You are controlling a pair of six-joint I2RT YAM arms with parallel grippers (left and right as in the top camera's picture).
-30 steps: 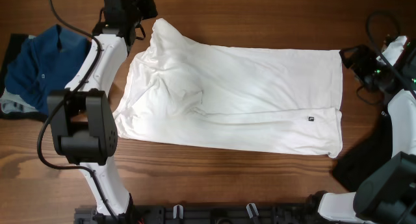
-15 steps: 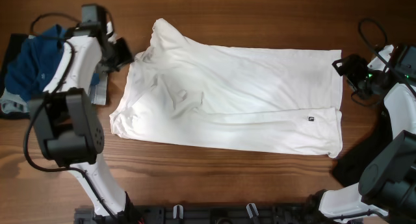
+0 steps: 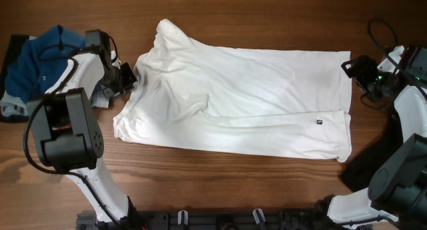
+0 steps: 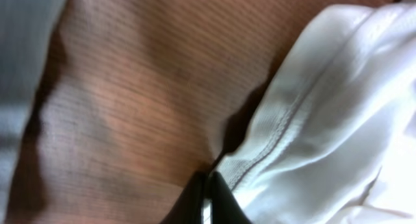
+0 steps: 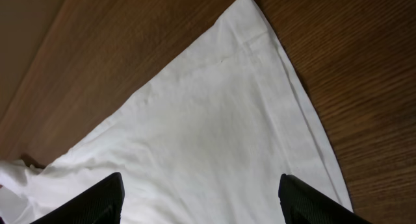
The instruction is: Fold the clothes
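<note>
Nine o'clock: the left gripper (image 3: 127,80) pinches the white shirt (image 3: 247,97) by its sleeve hem. Three o'clock: the right gripper (image 3: 353,69) hangs open above a corner.

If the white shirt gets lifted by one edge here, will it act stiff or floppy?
Likely floppy: the white shirt lies in soft wrinkles and bunches at its left end. Probably thin and light, since its hem curls loosely at the left gripper. Pushed, it would likely ruck up rather than slide across the table.

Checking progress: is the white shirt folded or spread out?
Partly folded: the white shirt lies folded lengthwise on the table, rumpled at one end.
</note>
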